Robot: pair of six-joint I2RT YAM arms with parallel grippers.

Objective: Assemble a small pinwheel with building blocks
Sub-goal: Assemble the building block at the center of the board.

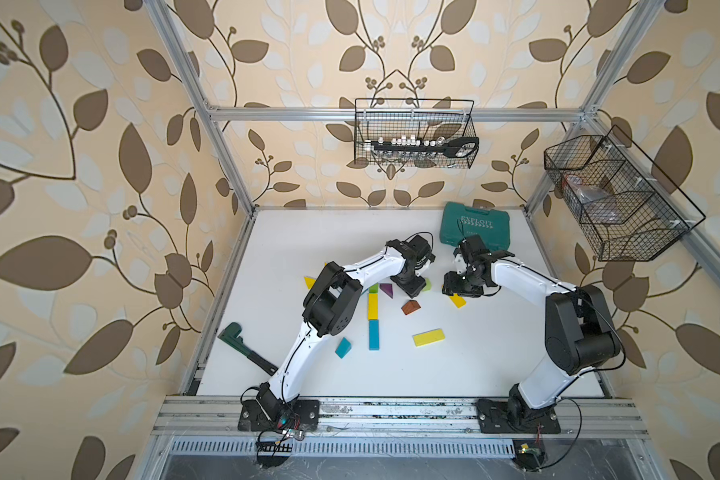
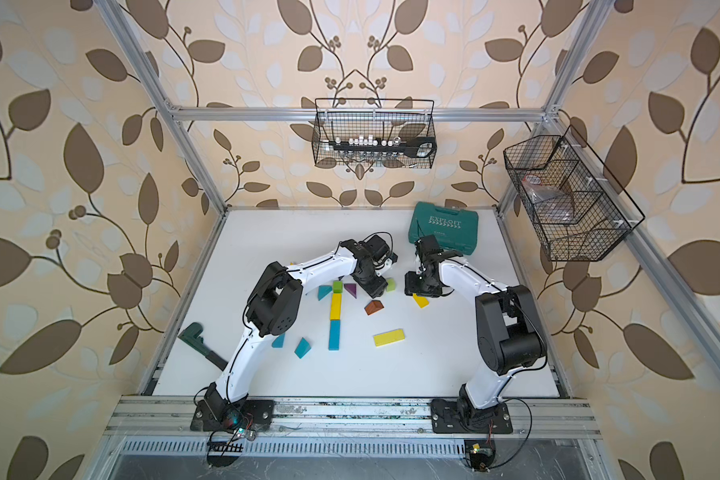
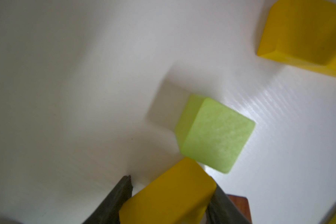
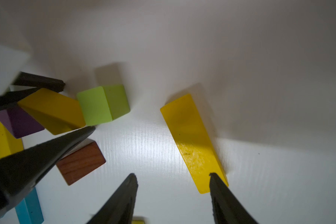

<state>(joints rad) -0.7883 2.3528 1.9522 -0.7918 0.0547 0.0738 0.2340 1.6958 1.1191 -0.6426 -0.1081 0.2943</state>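
The white surface [image 1: 495,353] is seen with a teal case [image 1: 472,226] at its far edge, well apart from the work. Near the middle, a yellow bar [image 2: 336,305] and a teal bar [image 2: 334,335] are laid end to end in one line, which is judged to be the pinwheel's stick. At the yellow bar's far end a green cube [image 2: 337,286] is set. A teal wedge [image 2: 324,292] lies just beside it on one side and a purple wedge [image 2: 351,289] on the other. A hub and two blades are thus judged to be in place, perhaps half the wheel.

A loose yellow bar [image 1: 428,337], a brown wedge [image 1: 410,307] and a loose teal wedge [image 1: 343,347] lie unused nearby.

The left hand [image 3: 172,182] is held low, with a yellow block [image 3: 169,194] between its fingers and close against a pale green cube [image 3: 215,133]. Whether that block is clamped or merely framed cannot be told. The right hand [image 4: 172,174] is held open and empty, with one finger over the end of another yellow bar [image 4: 192,139]. The remaining blades are left to be fitted.
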